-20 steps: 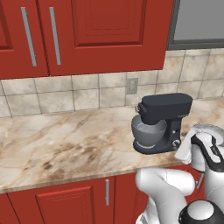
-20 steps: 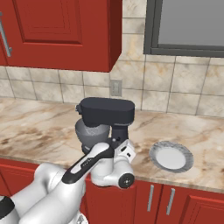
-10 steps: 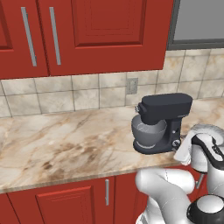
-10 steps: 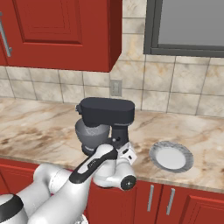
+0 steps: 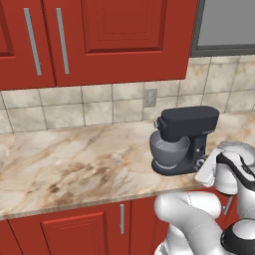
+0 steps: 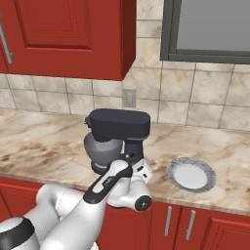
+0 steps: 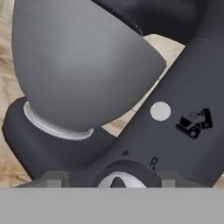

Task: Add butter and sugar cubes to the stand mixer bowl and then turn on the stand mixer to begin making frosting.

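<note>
You're on the last step by the look of it: the pincer (image 7: 116, 177) sits right at the mixer (image 5: 187, 139) knob (image 7: 117, 180), low on the mixer's column, so the job in hand is switching it on. In the hand view the two tips flank the knob, one either side, jaws apart but not wide; whether they already pinch the knob, you can't tell. Butter and sugar can't be made out from here; the bowl's inside is too small in the base views to check. The next move calls for closing on the knob squarely and turning it off the "0" mark, without pushing the mixer along the surface (image 5: 74, 169). The mixer stands upright near the surface's front edge, below the wall outlet (image 5: 150, 97), its long axis running along the head, which points left in both base views, with the bowl (image 6: 101, 149) under that end. The bowl sits upright on its foot on the mixer base, mouth up beneath the head. A plate (image 6: 191, 175) lies just right of the mixer, apart from it.
</note>
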Controlling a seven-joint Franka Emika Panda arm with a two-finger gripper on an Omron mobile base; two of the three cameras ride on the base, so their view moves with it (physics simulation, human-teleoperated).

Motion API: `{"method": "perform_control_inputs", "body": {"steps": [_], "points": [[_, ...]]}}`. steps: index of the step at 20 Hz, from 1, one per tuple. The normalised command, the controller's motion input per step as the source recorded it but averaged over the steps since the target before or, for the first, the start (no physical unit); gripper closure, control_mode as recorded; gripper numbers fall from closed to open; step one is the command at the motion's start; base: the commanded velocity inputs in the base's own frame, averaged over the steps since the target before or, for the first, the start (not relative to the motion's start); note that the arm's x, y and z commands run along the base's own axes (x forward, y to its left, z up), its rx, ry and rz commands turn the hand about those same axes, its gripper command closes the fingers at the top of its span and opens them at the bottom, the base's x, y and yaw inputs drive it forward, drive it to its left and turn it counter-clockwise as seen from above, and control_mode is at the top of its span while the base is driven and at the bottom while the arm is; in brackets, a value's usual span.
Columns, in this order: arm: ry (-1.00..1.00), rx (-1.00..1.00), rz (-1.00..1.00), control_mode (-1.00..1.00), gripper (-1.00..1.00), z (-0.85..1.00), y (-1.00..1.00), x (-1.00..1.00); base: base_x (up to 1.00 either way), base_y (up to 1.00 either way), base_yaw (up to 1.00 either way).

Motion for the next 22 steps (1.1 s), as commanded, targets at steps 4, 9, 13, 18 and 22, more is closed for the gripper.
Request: {"method": "perform_control_inputs", "body": {"steps": [4, 9, 13, 18, 22], "points": [[0.00, 0.03, -0.01, -1.00, 1.00, 0.00, 0.03, 0.29, 0.00, 0.00, 0.00], [0.00, 0.02, -0.02, -1.00, 1.00, 0.00, 0.00, 0.22, 0.00, 0.00, 0.00], [0.00, 0.01, -0.04, -1.00, 1.00, 0.00, 0.00, 0.11, 0.00, 0.00, 0.00], [0.00, 0.08, -0.09, -1.00, 1.00, 0.00, -0.10, 0.00, 0.00, 0.00, 0.00], [0.02, 0.39, -0.16, -1.00, 1.00, 0.00, -0.44, 0.00, 0.00, 0.00, 0.00]]}}
